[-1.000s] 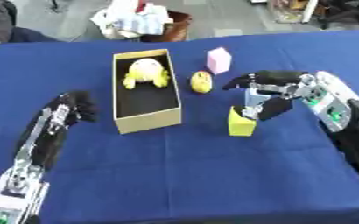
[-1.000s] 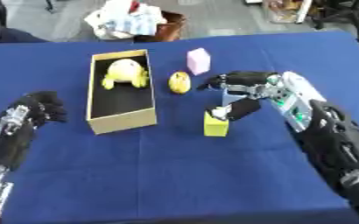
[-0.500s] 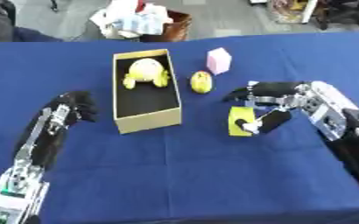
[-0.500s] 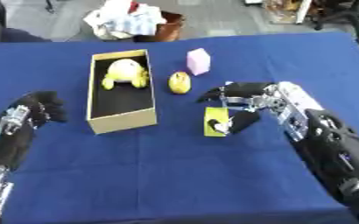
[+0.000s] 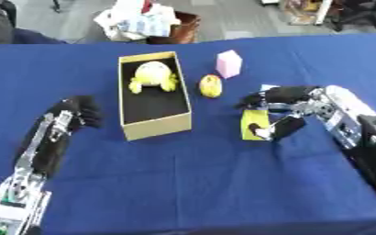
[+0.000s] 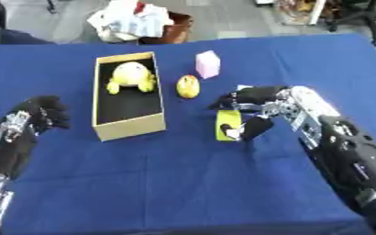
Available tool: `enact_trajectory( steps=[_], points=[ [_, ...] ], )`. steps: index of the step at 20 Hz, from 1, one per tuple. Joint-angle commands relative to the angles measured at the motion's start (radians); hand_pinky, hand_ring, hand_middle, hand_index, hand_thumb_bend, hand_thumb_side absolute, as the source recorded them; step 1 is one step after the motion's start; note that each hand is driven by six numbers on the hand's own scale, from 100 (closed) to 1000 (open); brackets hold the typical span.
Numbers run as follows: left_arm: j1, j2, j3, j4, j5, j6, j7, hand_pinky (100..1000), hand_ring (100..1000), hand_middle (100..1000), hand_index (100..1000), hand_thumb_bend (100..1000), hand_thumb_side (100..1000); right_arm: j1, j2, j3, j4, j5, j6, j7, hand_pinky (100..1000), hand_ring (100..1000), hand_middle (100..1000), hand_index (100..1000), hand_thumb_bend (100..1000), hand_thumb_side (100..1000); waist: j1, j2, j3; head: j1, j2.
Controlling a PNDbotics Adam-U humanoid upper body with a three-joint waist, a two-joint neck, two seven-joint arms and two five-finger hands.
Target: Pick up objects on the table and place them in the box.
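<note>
Yellow block point(image 5: 253, 124) lies on the table point(image 5: 207, 183) right of the box point(image 5: 155, 94) — right hand point(image 5: 291, 108) still open round it, left hand point(image 5: 79, 112) open, idle — likely light, rigid; pinch opposite flat faces.

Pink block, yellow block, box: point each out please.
pink block point(image 5: 229, 63), left eye view, on its front face.
yellow block point(image 5: 251, 122), left eye view, on its bare top face, left of the thumb.
box point(image 5: 157, 128), left eye view, on its near outer wall.
</note>
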Motion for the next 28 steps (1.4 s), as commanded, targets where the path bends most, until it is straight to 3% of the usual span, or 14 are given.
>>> enact_trajectory(
  steps=[1,8,13,14,15,18,22,28],
  points=[
    [-0.008,0.016,0.0,-0.016,0.006,-0.002,-0.005,630,644,628,774,100,801,-0.004,-0.025,-0.014,0.024,0.027,-0.323,0.325,918,941,919,991,100,683,-0.013,-0.024,0.0,-0.005,0.005],
    [-0.008,0.016,0.001,-0.017,0.008,-0.003,-0.006,631,645,628,775,100,802,0.003,-0.025,-0.028,0.048,0.03,-0.323,0.325,875,863,828,982,100,655,-0.013,-0.023,0.0,-0.003,0.005],
    [-0.008,0.017,0.001,-0.017,0.009,-0.004,-0.007,631,645,628,775,100,800,0.007,-0.03,-0.032,0.037,0.004,-0.323,0.325,817,774,708,950,100,500,-0.012,-0.023,-0.001,-0.001,0.005],
    [-0.008,0.017,0.002,-0.017,0.009,-0.004,-0.007,631,646,629,775,100,800,0.008,-0.032,-0.034,0.032,-0.005,-0.323,0.324,781,728,637,924,100,426,-0.012,-0.023,-0.001,-0.001,0.005],
    [-0.008,0.017,0.002,-0.017,0.009,-0.004,-0.006,631,646,629,775,100,801,0.01,-0.033,-0.037,0.028,-0.016,-0.323,0.322,772,715,620,917,100,407,-0.012,-0.023,-0.001,-0.001,0.005],
    [-0.008,0.017,0.002,-0.017,0.009,-0.004,-0.006,631,646,629,776,100,801,0.012,-0.039,-0.046,0.01,-0.054,-0.323,0.306,712,631,501,818,100,214,-0.012,-0.023,-0.002,0.0,0.005],
    [-0.008,0.016,0.004,-0.017,0.01,-0.004,-0.004,631,646,629,776,100,800,0.012,-0.047,-0.061,-0.034,-0.119,-0.323,0.253,676,582,423,742,100,190,-0.012,-0.024,-0.002,0.0,0.005],
    [-0.007,0.016,0.005,-0.017,0.01,-0.004,-0.002,631,647,629,776,100,797,-0.007,-0.06,-0.086,-0.131,-0.245,-0.323,0.199,667,564,385,729,100,170,-0.011,-0.026,-0.002,0.0,0.005]
  ],
)
